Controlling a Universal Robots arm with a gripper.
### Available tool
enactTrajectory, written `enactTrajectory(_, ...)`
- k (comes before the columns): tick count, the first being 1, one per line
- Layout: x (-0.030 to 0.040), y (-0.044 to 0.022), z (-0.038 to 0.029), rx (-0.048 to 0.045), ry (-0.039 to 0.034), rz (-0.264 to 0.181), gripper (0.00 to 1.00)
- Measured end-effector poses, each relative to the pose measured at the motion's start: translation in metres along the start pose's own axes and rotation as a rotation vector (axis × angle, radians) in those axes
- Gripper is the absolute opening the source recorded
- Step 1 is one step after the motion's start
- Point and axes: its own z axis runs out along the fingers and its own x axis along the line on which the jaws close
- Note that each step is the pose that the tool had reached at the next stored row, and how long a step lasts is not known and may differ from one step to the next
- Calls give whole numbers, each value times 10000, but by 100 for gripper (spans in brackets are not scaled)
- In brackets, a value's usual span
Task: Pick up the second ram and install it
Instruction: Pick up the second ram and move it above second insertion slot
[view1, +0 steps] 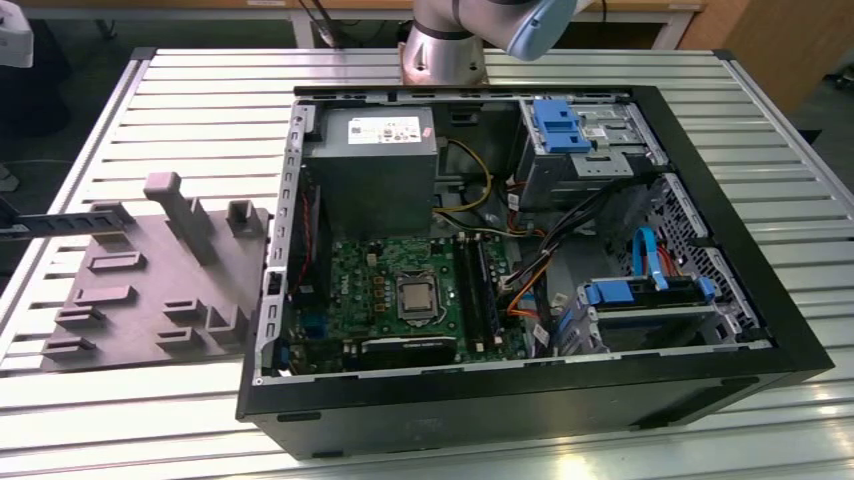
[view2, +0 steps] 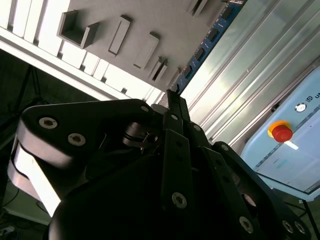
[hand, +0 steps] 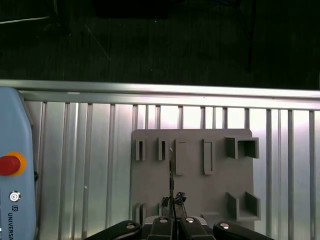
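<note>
Second ram (hand: 171, 170) shows edge-on in the first wrist view as a thin dark strip, pinched at one end by the gripper (hand: 172, 201), whose fingers are closed tight on it. In the second wrist view its bluish face with dark chips (view2: 210, 42) runs out from the gripper (view2: 172, 97). In the exterior view the board (view1: 80, 218) hangs over the grey holder tray (view1: 134, 290), near the slatted tabletop's (view1: 200, 110) edge on the exterior view's left, well apart from the open computer case (view1: 534, 400). The pick-up looks done. Seating the board on the green motherboard (view1: 387, 265) inside the case is not yet done.
</note>
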Motion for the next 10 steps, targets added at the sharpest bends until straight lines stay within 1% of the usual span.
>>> enactTrajectory(10, -1, 2, -53, 0, -1, -1, 12)
